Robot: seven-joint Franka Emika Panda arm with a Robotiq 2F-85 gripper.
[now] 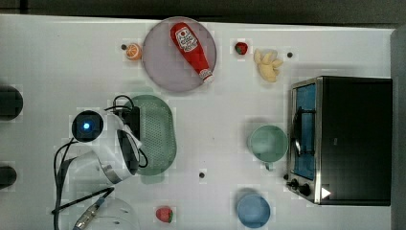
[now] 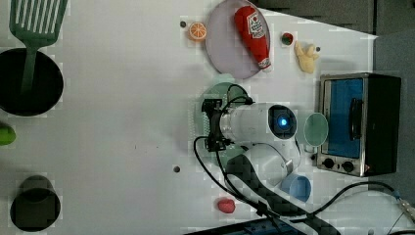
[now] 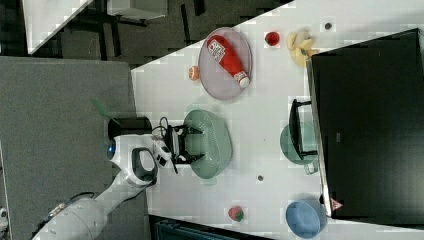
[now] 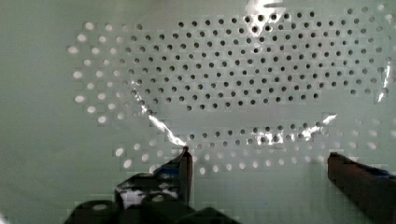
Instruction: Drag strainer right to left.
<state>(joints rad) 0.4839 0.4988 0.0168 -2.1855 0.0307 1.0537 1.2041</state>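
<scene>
The strainer (image 1: pixel 160 136), a pale mint-green oval colander with a grid of small holes, lies left of the table's middle in the top view. My gripper (image 3: pixel 193 144) hangs over the half of the strainer (image 3: pixel 216 142) nearest the arm, open wide, with both fingers reaching down inside the bowl. In the wrist view the perforated floor of the strainer (image 4: pixel 233 84) lies close below, and the two dark fingertips (image 4: pixel 185 163) stand far apart with nothing between them. I cannot tell whether they touch the plastic. In the left view the arm covers most of the strainer (image 2: pixel 218 92).
A lilac plate (image 1: pixel 160 62) with a ketchup bottle (image 1: pixel 190 49) sits just beyond the strainer. A mint-green mug (image 1: pixel 268 143) and a toaster oven (image 1: pixel 344 139) stand at the top view's right. A blue bowl (image 1: pixel 253 211) and a strawberry (image 1: pixel 164 214) lie near the front edge.
</scene>
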